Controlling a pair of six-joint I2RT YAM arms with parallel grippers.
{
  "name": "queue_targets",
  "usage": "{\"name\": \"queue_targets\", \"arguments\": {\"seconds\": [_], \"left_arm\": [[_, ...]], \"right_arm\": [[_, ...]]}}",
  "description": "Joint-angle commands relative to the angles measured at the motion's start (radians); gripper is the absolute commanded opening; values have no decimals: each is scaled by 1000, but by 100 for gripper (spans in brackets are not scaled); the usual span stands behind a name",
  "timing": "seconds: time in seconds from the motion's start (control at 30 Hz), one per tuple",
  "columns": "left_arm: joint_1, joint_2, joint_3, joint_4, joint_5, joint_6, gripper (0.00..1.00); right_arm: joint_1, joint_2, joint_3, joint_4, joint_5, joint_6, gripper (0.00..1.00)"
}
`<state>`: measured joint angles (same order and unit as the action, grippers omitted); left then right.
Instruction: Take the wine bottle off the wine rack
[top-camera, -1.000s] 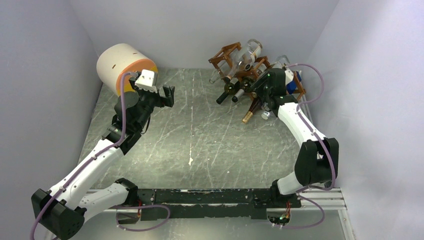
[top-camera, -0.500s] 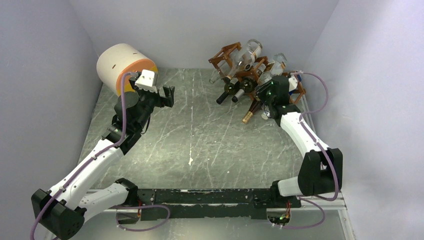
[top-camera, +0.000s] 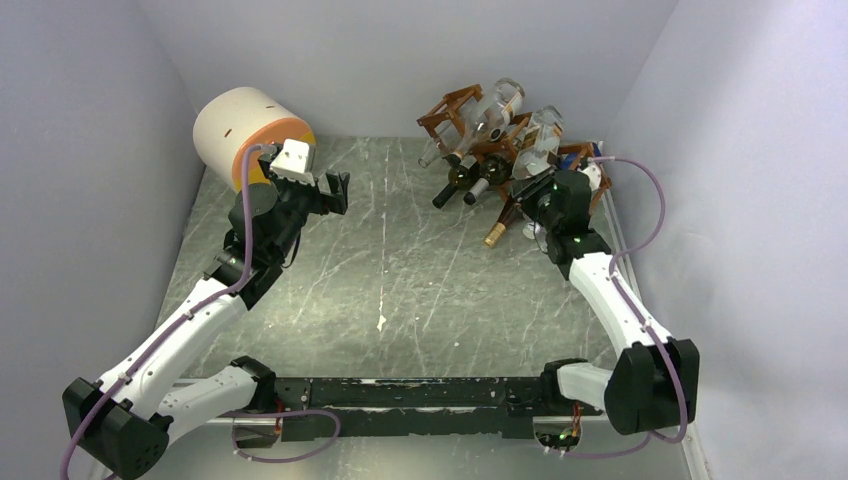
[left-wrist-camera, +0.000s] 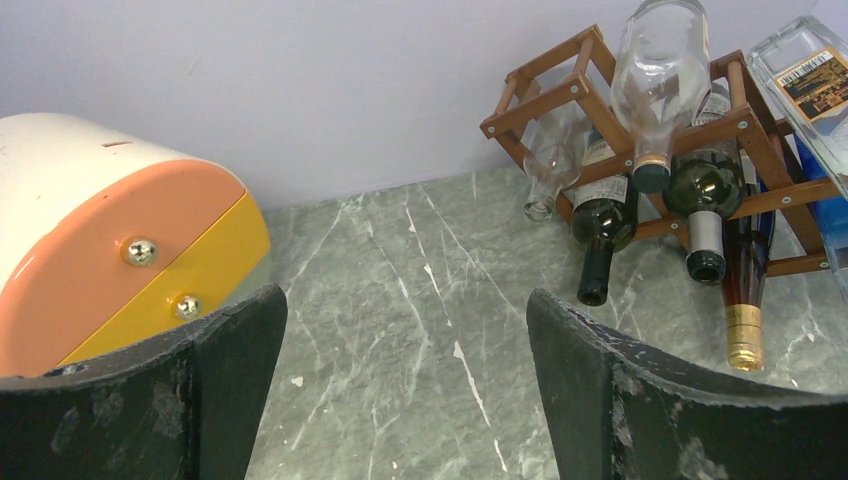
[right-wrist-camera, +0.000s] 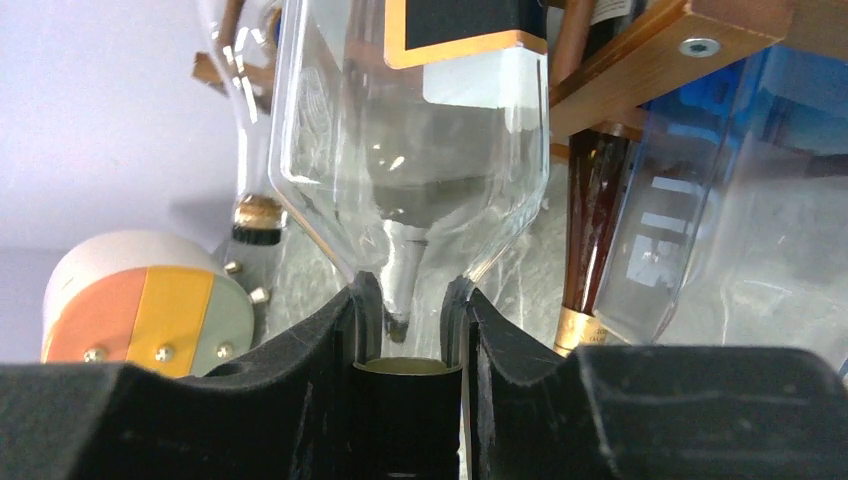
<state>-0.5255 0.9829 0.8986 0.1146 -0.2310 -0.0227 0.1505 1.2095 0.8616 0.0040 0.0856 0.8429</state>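
The grey marbled worktop (top-camera: 400, 260) sits between pale walls, and the rack (top-camera: 478, 132) stands in its far right corner. You have the first step done. The right pincer (right-wrist-camera: 405, 335) is closed on the dark-capped neck of the clear bottle (right-wrist-camera: 410, 150), with a finger (right-wrist-camera: 335, 345) pressed in on each side and no gap showing. The bottle hangs neck-down towards the wrist, its base tilted up and back. From above, its body lies along the rack's upper right side, touching or just beside the wooden slats. I can't tell whether it bears on them, but I judge it's already out of its slot. What's left for you is to carry it away from the rack. Watch the dark bottles (top-camera: 462, 178) in the lower cubbies and the blue-tinted one just beside yours, because any sideways pull could nudge them or the frame. The left pincer (left-wrist-camera: 405, 310) hovers over the left of the worktop near the white-and-orange cylinder (top-camera: 245, 130), spread wide with nothing in it, well apart from the rack and taking no part.
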Motion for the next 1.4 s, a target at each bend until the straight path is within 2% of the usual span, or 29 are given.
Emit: {"name": "queue_targets", "arguments": {"seconds": [0.0, 0.33, 0.53, 0.93, 1.07, 1.37], "left_arm": [[-4, -8, 20, 14, 37, -3, 93], [-5, 2, 31, 6, 121, -9, 93], [-5, 8, 40, -2, 140, -19, 93], [-19, 12, 39, -4, 124, -13, 93], [-21, 14, 40, -6, 126, -11, 93], [-24, 24, 48, -9, 189, -10, 93]], "right_arm": [[1, -109, 13, 244, -70, -97, 0], [-1, -193, 63, 118, -250, -201, 0], [-3, -204, 57, 82, -210, -155, 0], [-12, -229, -65, 277, -206, 151, 0], [-11, -248, -87, 316, -220, 156, 0], [-11, -327, -78, 290, -273, 101, 0]]}}
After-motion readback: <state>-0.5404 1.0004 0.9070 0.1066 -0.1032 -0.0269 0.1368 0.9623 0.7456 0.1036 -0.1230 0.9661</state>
